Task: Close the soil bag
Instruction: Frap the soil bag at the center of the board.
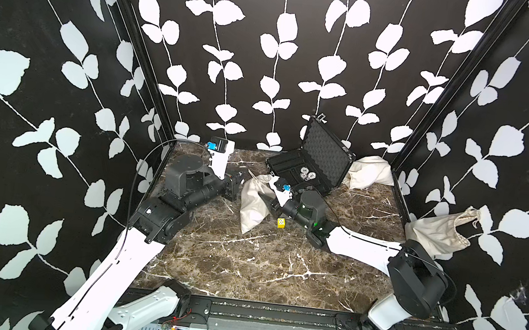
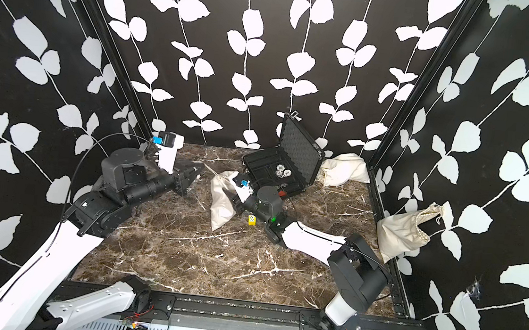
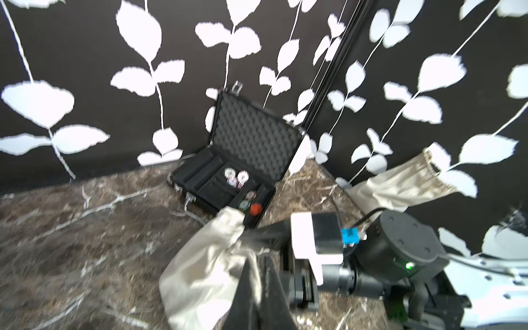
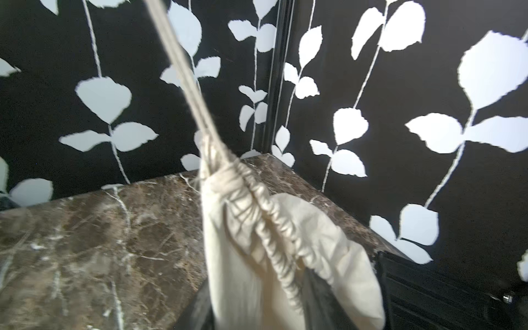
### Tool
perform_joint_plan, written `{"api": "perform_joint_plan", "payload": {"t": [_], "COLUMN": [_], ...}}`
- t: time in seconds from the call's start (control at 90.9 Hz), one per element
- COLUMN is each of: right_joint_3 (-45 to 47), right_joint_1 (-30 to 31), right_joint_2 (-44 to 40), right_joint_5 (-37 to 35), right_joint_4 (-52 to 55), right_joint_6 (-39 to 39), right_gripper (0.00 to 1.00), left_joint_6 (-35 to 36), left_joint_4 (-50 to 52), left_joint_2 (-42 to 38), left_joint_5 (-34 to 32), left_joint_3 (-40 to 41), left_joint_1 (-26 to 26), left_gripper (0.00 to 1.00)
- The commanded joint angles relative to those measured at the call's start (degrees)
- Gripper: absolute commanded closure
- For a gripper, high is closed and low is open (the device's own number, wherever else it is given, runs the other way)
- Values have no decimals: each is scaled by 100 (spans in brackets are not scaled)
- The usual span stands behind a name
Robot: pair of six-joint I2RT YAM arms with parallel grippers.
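The cream cloth soil bag (image 1: 254,205) hangs in the air just before the open black case (image 1: 310,164), neck puckered, drawstring (image 4: 183,63) taut.

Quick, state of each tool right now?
Left tool: closed on the taut beige cord drawstring.
Right tool: around the gathered neck of the cream cloth soil bag; grip cannot be told.

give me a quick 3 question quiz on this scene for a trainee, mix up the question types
1. True or false: the black case has its lid shut.
2. The mouth of the soil bag is: a) spread flat and wide open b) gathered along the drawstring c) tucked inside the case
3. What colour is the die lying beside the soil bag?
Key: 1 false, the lid stands open. 2 b. 3 yellow.
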State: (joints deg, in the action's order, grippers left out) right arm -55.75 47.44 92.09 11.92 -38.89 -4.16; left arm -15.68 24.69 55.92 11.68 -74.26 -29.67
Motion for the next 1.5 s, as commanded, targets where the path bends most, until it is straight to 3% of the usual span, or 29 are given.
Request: {"api": "perform_joint_plan", "payload": {"t": [0.0,0.176,0.363,0.561,0.638,0.99,1.199,1.309,1.419,1.485], "right_joint_3": [-488,-1276,-1759,-2162,-2001,-1165,-1418,-1833,-2224,-2313], "right_joint_1": [126,215,360,406,398,431,587,587,587,585], "right_joint_2": [-205,52,278,403,310,-832,-579,-250,-5,164], "right_joint_5": [228,-32,209,-308,-581,-670,-343,-371,-328,-425], "right_joint_4": [310,373,546,1273,1324,1803,1474,1468,1504,1591], "right_joint_6": [15,379,548,568,548,221,340,445,470,478], "right_gripper": [45,37,34,56,58,46,33,32,36,46], "left_joint_6": [-122,-180,-215,-243,-207,-246,-326,-339,-321,-311], "left_joint_4": [-682,-623,-544,-538,-515,-577,-686,-664,-607,-580], "left_joint_2": [69,177,261,240,186,336,348,327,267,219], "left_joint_5": [373,424,447,482,395,406,522,524,466,430], "left_joint_3": [-353,-491,-620,-667,-677,-586,-594,-588,-560,-553], "left_joint_1": [40,42,40,40,45,36,40,41,40,39], "left_gripper": [100,100,100,100,100,100,100,100,100,100]}}
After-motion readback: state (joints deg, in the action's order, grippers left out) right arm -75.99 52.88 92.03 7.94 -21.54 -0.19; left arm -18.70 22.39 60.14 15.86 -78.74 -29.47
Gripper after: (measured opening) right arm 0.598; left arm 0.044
